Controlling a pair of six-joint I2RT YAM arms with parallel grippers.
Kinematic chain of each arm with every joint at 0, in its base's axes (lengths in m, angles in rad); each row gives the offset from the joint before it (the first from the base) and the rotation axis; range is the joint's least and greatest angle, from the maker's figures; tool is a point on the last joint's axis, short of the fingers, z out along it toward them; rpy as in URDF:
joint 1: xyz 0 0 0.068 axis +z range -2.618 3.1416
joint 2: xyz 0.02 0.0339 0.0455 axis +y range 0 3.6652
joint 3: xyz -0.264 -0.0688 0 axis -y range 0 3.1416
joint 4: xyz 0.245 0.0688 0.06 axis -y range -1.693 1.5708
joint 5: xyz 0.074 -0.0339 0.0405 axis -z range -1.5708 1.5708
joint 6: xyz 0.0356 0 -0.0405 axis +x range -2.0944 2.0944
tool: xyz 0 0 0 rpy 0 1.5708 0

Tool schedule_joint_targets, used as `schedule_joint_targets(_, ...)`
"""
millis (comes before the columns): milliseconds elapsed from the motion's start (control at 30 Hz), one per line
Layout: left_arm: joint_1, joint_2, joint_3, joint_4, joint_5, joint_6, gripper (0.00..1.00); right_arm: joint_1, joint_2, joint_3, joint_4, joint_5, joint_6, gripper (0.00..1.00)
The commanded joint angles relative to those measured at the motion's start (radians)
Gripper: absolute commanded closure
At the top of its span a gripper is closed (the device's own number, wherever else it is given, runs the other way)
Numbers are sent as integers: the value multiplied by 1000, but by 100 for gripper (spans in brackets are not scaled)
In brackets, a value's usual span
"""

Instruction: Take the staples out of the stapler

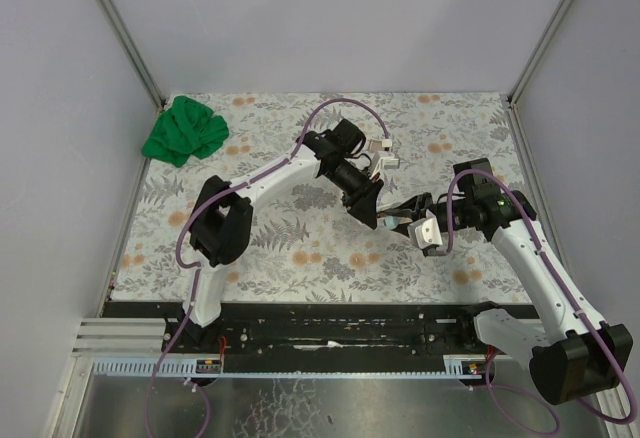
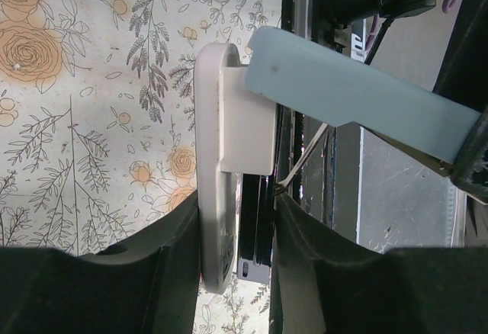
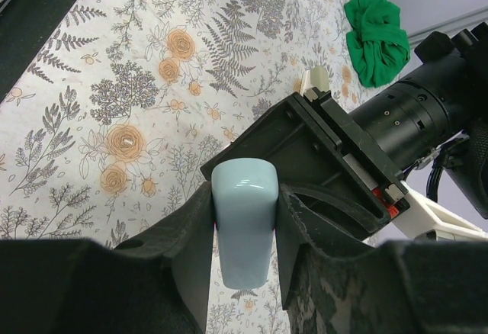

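The stapler [image 1: 424, 230] is held off the table [image 1: 300, 258], a little toward 4 o'clock from its middle, with an arm gripping each end. The right claw [image 3: 244, 197] is clamped narrowly on the pale blue top handle [image 3: 242, 227], with a finger pressed against each flank. The left claw [image 2: 236, 216] sits around the lower half, one finger against the white base [image 2: 217, 158] and the other against the black magazine [image 2: 255, 231]. It looks closed on them, though how firmly cannot be told. The left wrist view shows the handle swung well away from the base, with a thin metal rod [image 2: 305, 151] bare in the gap, so the opening step looks largely done. The staples themselves cannot be made out in any view. No silvery strip shows on the floral cloth, and the magazine channel is hidden by the fingers. They are most likely still inside, so the actual unloading, drawing or tipping the strip out and setting it down, seems still ahead. A green cloth [image 1: 185, 130] lies at the 10 o'clock corner, well apart.
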Motion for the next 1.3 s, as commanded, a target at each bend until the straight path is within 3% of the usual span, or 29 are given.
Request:
schedule_joint_targets(0, 12, 8, 36, -16, -36, -21, 64, 5, -19, -1, 23, -20, 1, 71)
schedule_joint_targets(100, 17, 7, 47, -10, -115, -50, 64, 6, -19, -6, 24, -13, 13, 16)
schedule_joint_targets(133, 20, 5, 46, -4, -142, -66, 64, 6, -18, -7, 27, -12, 24, 2)
schedule_joint_targets(267, 28, -11, 36, 35, -260, -108, 64, 6, -15, -21, 62, -2, 92, 1)
schedule_joint_targets(367, 35, -36, 8, 87, -335, -150, 63, 6, -12, -20, 144, -3, 260, 1)
schedule_joint_targets(567, 35, -102, -51, 191, -520, -206, 68, 6, 23, -10, 427, 85, 930, 1)
schedule_joint_targets(633, 35, -137, -81, 235, -558, -212, 68, 5, 43, 8, 450, 132, 1063, 1)
schedule_joint_targets(1000, 33, -310, -263, 452, -626, -187, 67, 6, 252, 189, 361, 205, 1451, 1)
schedule_joint_targets(1267, 17, -405, -378, 546, -665, -144, 67, 6, 416, 347, 232, 239, 1534, 1)
